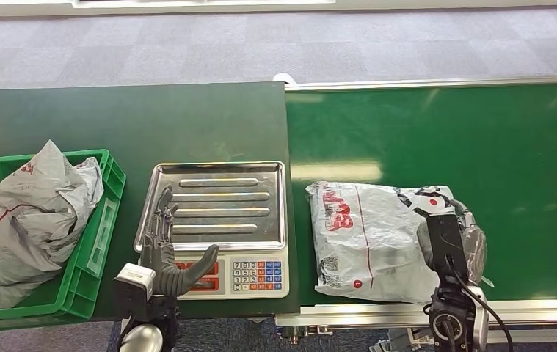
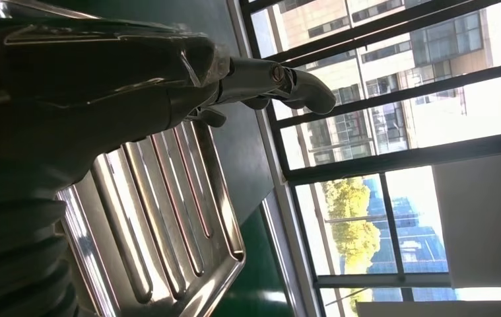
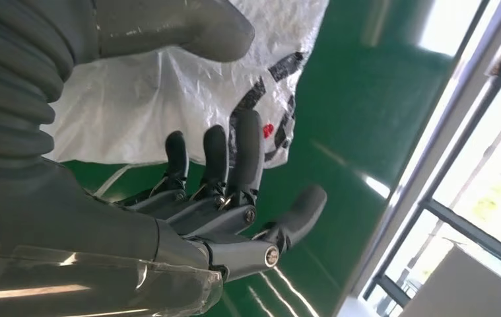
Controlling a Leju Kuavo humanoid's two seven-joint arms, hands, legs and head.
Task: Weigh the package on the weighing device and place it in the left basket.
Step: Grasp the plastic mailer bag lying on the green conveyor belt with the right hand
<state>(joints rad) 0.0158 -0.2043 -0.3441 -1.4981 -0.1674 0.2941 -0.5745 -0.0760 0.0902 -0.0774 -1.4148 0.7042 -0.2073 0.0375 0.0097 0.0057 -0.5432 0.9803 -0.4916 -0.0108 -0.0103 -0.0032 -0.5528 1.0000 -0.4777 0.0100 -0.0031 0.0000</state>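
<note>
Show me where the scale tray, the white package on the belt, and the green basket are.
scale tray (image 1: 220, 202): head view, ribbed middle.
white package (image 1: 367, 238): head view, flat middle.
green basket (image 1: 103, 227): head view, right wall.

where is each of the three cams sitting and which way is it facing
Head view: high on the body, looking down at scale, package, green basket; both arms show.
Left wrist view: behind the left hand, over the scale's steel tray, toward windows.
Right wrist view: behind the right hand, beside the package.
Shared: tray, package.
</note>
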